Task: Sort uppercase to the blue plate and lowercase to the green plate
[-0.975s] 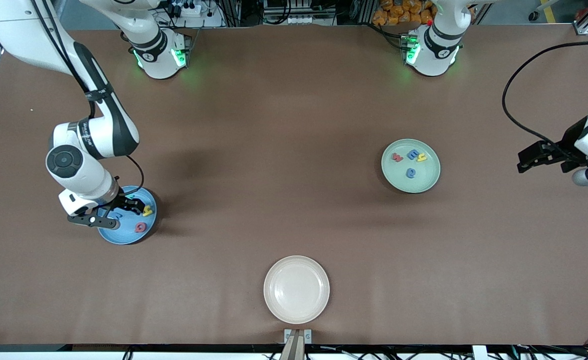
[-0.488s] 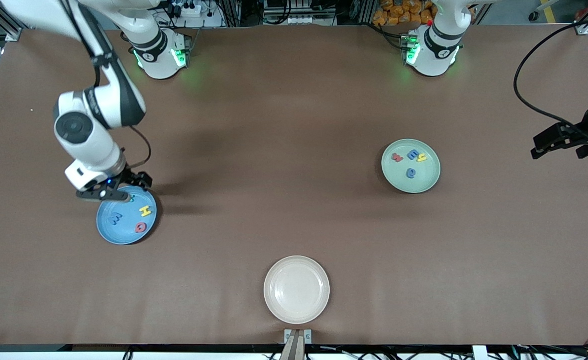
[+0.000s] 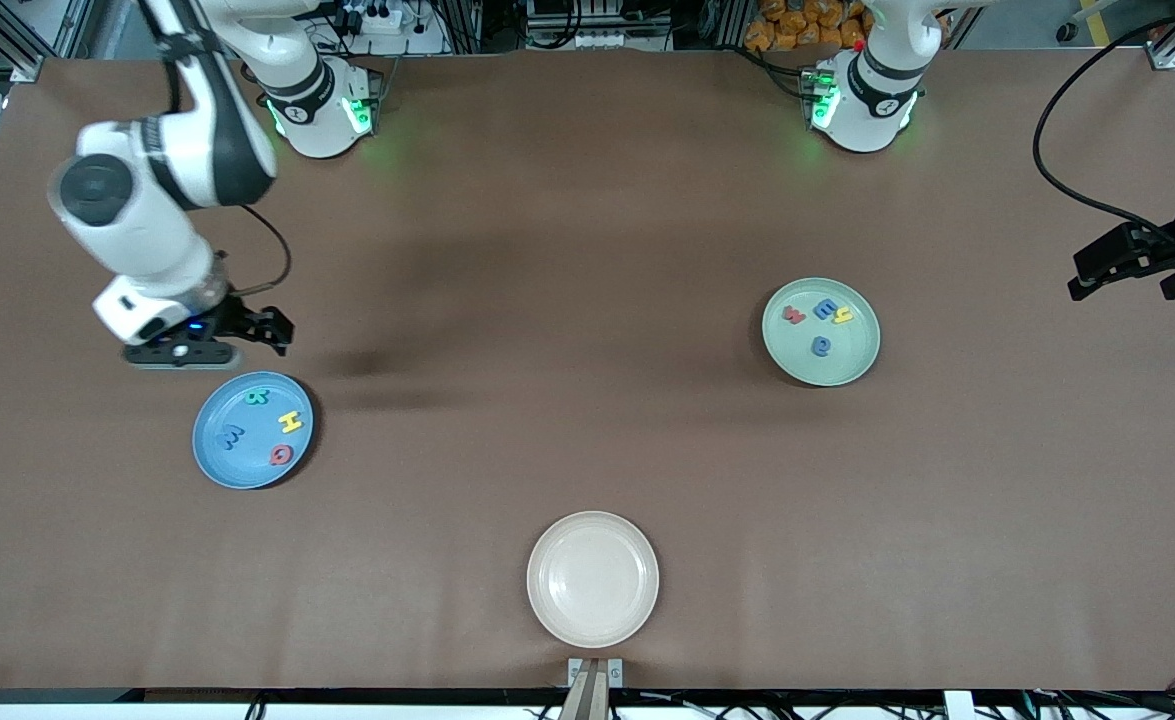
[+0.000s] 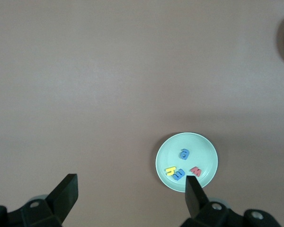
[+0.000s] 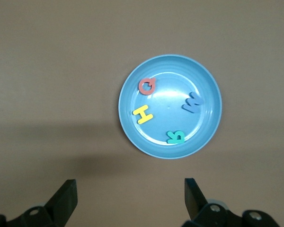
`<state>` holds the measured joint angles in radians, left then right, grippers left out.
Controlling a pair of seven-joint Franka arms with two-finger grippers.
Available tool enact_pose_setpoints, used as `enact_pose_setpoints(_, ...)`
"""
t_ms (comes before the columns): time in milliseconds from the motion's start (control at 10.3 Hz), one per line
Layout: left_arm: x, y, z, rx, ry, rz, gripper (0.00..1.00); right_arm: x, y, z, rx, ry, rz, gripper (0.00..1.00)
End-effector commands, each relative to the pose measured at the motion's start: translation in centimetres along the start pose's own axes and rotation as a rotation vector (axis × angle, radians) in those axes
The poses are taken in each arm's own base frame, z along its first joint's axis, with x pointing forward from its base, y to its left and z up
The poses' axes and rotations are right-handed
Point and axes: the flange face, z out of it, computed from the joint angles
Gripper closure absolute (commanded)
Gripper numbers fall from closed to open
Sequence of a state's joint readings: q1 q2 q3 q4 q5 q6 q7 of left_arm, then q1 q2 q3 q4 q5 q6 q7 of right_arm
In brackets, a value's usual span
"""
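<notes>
While both hands are spread empty, the four uppercase foam letters (image 3: pixel 262 425) are seen in the round sky-blue plate (image 3: pixel 209 458), the four lowercase letters (image 3: pixel 820 321) in the pale mint-green plate (image 3: pixel 852 368); the right hand (image 3: pixel 209 340) is held over the brown surface (image 3: pixel 547 300) just beside the blue plate, the left hand (image 3: pixel 1137 265) over the surface's edge at its own end.

White arms, black joints, green-lit bases.

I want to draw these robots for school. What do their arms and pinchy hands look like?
Both arms are glossy white with black joint bands and green lights glowing at their bases. A thin black cable loops by each wrist. The right gripper and left gripper are black, each with two flat, wedge-shaped fingers.
</notes>
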<state>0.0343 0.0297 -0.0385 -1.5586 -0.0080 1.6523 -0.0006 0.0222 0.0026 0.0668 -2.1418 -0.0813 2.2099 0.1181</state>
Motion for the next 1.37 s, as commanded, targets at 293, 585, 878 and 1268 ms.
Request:
enact_pose_setpoints(293, -0.3, 0.0, -0.8, -0.023, 0.002, 0.004, 0.00, 3.7, 1.9, -17.8, 0.044, 0.034, -0.020, 0.00)
enact_pose_setpoints(585, -0.4, 0.0, -0.9, -0.023, 0.004, 0.009, 0.00, 2.6, 1.6, -24.0, 0.096, 0.004, -0.019, 0.00)
enact_pose_setpoints(878, -0.4, 0.2, -1.0, -0.025, 0.005, 0.009, 0.00, 2.0, 2.9, -26.3, 0.108, 0.006, -0.037, 0.00)
enact_pose_setpoints(1268, -0.4, 0.1, -1.0, -0.025, 0.007, 0.004, 0.00, 2.0, 4.1, -26.7, 0.058, 0.022, -0.036, 0.00)
